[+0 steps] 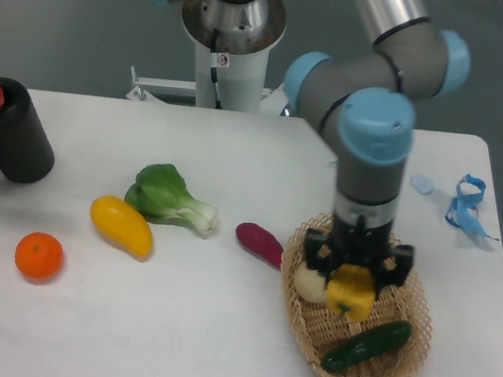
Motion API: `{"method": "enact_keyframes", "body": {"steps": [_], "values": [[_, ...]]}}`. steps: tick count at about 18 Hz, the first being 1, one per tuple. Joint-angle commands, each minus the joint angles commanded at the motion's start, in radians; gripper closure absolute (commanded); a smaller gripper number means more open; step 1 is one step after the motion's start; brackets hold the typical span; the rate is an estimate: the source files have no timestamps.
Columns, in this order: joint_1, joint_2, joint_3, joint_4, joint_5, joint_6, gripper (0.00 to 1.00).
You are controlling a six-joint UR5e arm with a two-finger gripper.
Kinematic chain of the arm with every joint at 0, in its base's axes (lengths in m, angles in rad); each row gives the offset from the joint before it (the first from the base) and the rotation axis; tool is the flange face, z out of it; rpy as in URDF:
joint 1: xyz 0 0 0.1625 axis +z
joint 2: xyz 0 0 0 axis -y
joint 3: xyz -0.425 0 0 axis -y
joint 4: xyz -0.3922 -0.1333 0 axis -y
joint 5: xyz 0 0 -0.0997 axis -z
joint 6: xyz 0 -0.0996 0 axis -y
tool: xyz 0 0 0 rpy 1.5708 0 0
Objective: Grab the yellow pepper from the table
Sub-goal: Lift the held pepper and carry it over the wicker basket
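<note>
Two fingers of my gripper (353,283) clench the yellow pepper (351,295) above the wicker basket (396,364) on the table (209,335).

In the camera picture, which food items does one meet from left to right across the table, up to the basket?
Orange → yellow mango-like fruit → green leafy vegetable → purple sweet potato → basket, over which the gripper holds the yellow pepper.

A wicker basket (390,368) holds a cucumber (366,345); nearby lie an orange (38,255) and bok choy (170,196).
</note>
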Motion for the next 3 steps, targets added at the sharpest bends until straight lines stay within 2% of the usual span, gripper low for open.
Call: {"method": "enact_keyframes", "body": {"steps": [3], "values": [[0.014, 0.000, -0.003, -0.003, 0.000, 0.020, 0.73]]}}
